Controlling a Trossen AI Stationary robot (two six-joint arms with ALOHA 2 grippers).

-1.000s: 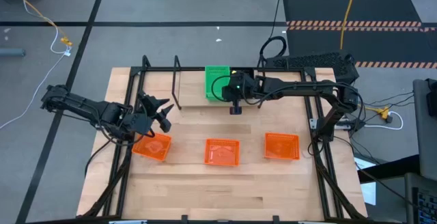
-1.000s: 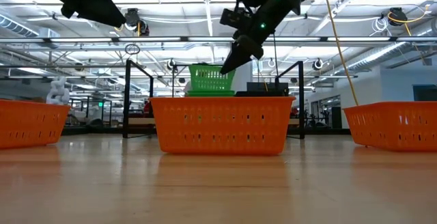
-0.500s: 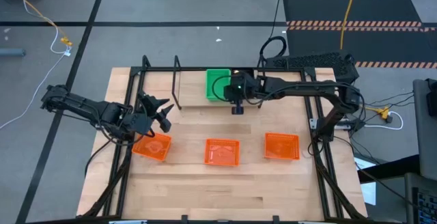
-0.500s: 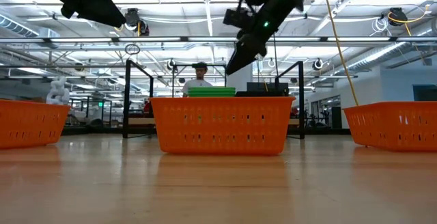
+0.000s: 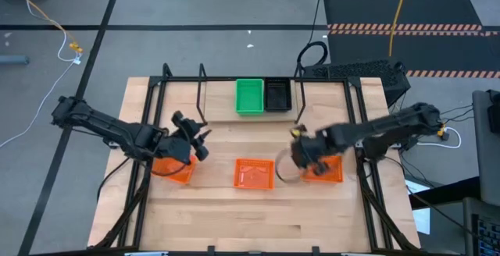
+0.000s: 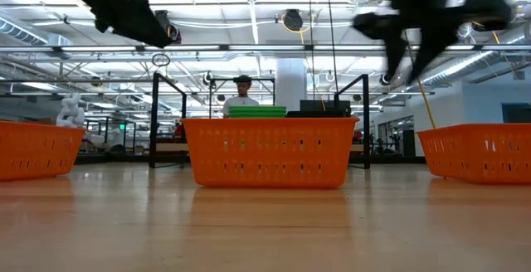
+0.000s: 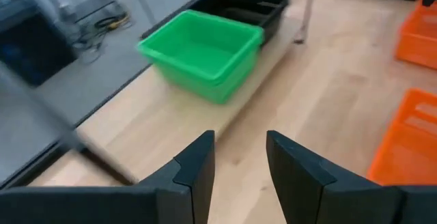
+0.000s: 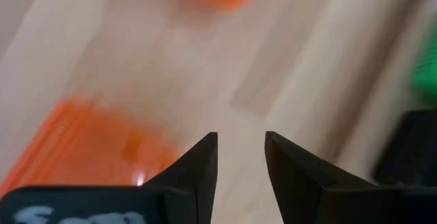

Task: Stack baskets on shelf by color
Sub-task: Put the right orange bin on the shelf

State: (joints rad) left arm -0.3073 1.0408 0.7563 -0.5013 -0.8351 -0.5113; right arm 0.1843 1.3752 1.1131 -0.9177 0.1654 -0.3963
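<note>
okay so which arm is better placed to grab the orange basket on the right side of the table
The right, likely. Its open, empty right gripper hovers at the back-left corner of that orange basket, while the left gripper sits over the far-left orange basket, across the table.

Grey floor (image 5: 195, 6), striped black ramp (image 5: 402, 14)

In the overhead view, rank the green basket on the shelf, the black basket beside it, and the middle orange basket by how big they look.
1. Middle orange mesh plastic basket, largest.
2. Green plastic basket on the shelf.
3. Black plastic basket, looks slightly smaller than the green one, though its dark colour makes the edges hard to judge.
</note>
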